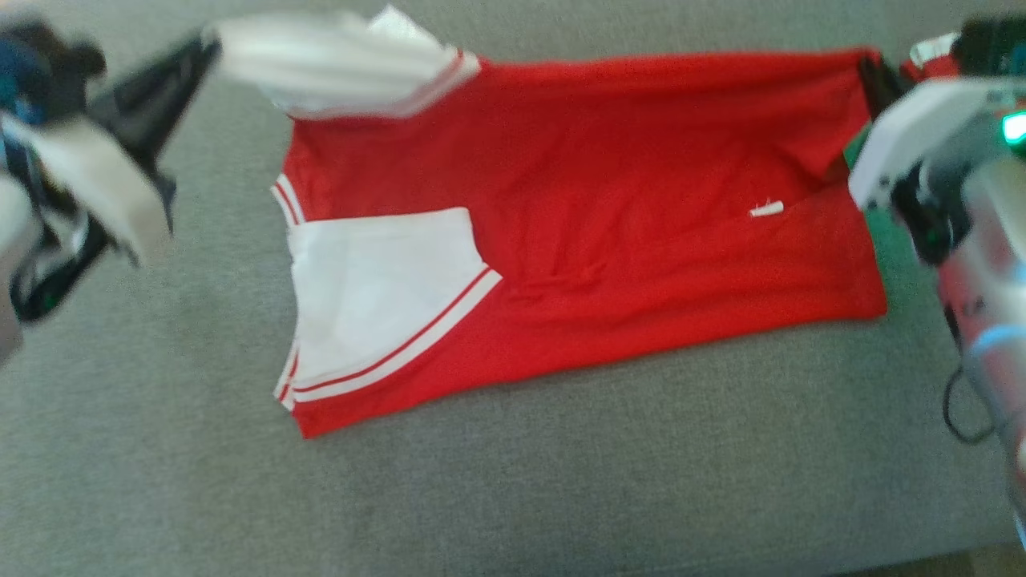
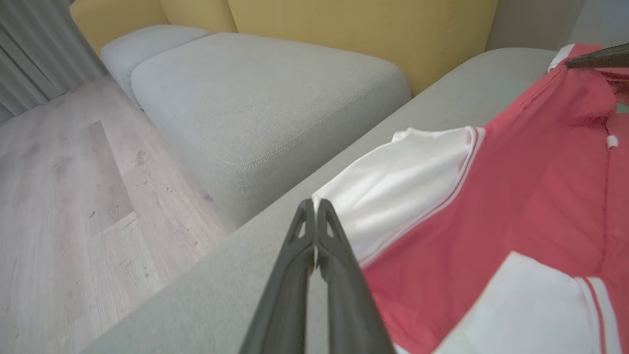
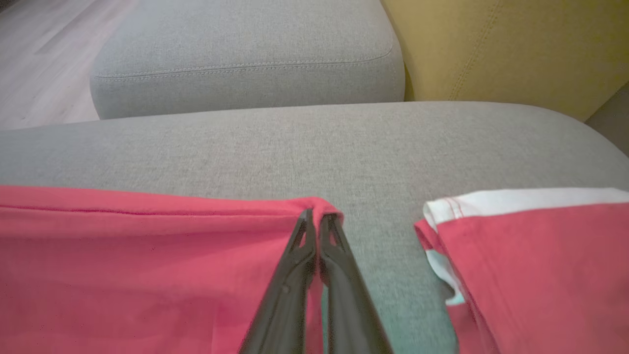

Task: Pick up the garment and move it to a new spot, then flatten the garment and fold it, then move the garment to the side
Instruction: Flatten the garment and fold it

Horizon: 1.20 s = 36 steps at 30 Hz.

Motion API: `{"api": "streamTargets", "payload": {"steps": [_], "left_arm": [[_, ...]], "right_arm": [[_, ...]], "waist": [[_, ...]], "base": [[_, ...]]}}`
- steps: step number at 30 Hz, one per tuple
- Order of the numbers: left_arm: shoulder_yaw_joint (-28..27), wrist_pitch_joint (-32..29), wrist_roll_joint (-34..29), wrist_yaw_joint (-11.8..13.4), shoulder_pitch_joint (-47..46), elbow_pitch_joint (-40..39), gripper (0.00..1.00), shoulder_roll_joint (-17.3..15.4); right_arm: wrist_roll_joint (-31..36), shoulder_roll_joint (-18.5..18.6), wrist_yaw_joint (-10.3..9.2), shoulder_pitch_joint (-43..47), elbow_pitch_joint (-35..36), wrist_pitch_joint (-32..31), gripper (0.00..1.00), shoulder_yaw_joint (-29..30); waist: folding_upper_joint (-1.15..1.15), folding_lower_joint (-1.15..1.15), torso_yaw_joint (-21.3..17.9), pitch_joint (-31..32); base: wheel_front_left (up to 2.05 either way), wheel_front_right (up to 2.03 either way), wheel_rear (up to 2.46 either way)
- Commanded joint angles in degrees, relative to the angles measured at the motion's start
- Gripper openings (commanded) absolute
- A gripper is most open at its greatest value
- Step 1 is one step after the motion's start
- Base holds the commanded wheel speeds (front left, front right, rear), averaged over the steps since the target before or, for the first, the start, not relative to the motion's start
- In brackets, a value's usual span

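1. On the grey sofa cushion (image 1: pixel 561 481) in front of me, the garment (image 1: pixel 609 176) lies spread out, a red body with white sleeves. Its long axis runs straight across from my left side to my right.
2. The left gripper (image 2: pixel 314 206) is pinched tight on the edge of the far white sleeve (image 1: pixel 337 64). That sleeve is lifted off the cushion and drawn out leftward.
3. The right gripper (image 3: pixel 317 214) is clamped on the far hem corner (image 3: pixel 322 204) of the red body, and the cloth curls over its tips.
4. Both grips therefore sit on the far long edge, one at each end, and the rest of the garment lies toward me from the fingers. The near sleeve (image 1: pixel 377 296) rests flat on the body, held by nothing.
5. I judge the fold turns on this: the far edge has to travel toward me across the short axis, both hands together, or the line between them skews.
6. In the head view the left arm reaches in from the far left, its fingers angled up and to the right. The right forearm (image 1: pixel 906 144) enters from the right edge.
7. Another red-and-white cloth (image 3: pixel 521 255) lies just beside the right gripper, apart from the hem. I'd take care not to drag it along.
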<state>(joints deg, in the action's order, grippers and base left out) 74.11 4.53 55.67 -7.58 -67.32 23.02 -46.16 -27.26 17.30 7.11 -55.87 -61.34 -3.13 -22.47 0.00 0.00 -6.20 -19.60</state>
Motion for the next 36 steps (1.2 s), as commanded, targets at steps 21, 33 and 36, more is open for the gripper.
{"api": "streamTargets", "payload": {"steps": [21, 33, 36], "left_arm": [[-1.0, 5.0, -0.3, 11.8, 24.8, -18.5, 0.00, -6.8], [-11.5, 10.4, -0.2, 26.5, 35.1, -17.8, 1.00, 1.6], [-21.7, 10.4, -5.2, 31.7, 41.8, -20.7, 1.00, 6.3]], "right_arm": [[1.1, 3.8, 0.37, 23.3, 15.0, -1.4, 0.05, 5.7], [2.0, -0.2, 0.37, 36.7, 26.9, 2.7, 1.00, 18.0], [1.3, -2.2, 0.37, 40.8, 30.7, 4.3, 1.00, 20.9]], "waist": [[0.00, 0.00, 4.2, 6.4], [0.00, 0.00, 4.5, 8.7], [0.00, 0.00, 4.9, 10.0]], "base": [[0.00, 0.00, 0.00], [0.00, 0.00, 0.00], [0.00, 0.00, 0.00]]}}
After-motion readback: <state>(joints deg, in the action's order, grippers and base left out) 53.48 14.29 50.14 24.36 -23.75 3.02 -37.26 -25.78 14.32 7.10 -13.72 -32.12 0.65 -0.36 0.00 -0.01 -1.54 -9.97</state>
